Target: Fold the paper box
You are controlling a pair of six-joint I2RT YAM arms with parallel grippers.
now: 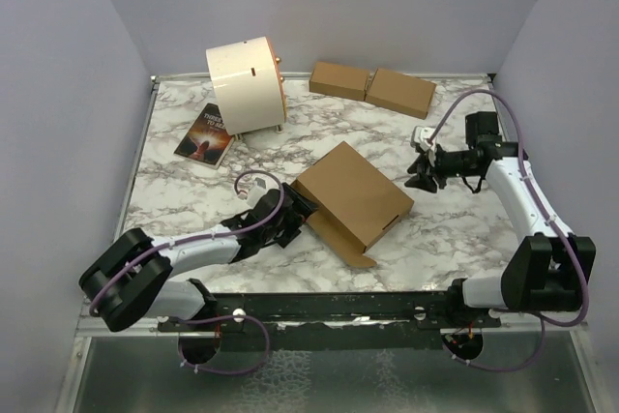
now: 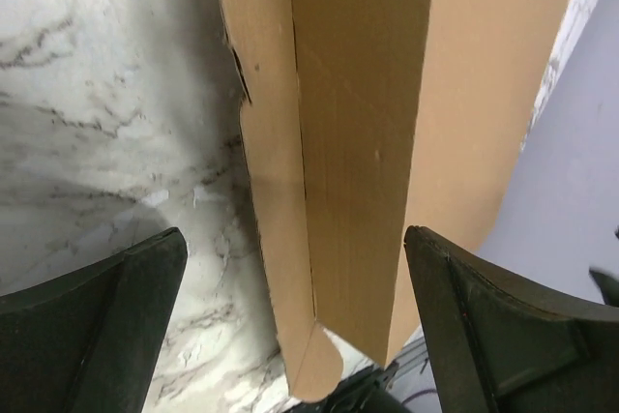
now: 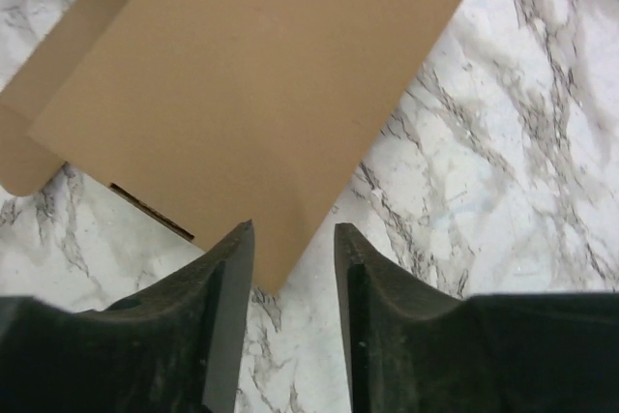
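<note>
pincer parted over paper box corner

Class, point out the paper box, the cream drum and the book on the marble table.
paper box (image 1: pixel 353 191): top view, middle of its flat upper panel.
cream drum (image 1: pixel 240 84): top view, its cream surface facing the camera.
book (image 1: pixel 205 134): top view, middle of its dark cover.

The paper box lies on the table between both grippers. Its edge runs between the left gripper's fingers, and its corner sits just ahead of the right gripper. Far beyond the left gripper are a drum and a book; beyond the right, two small boxes.
</note>
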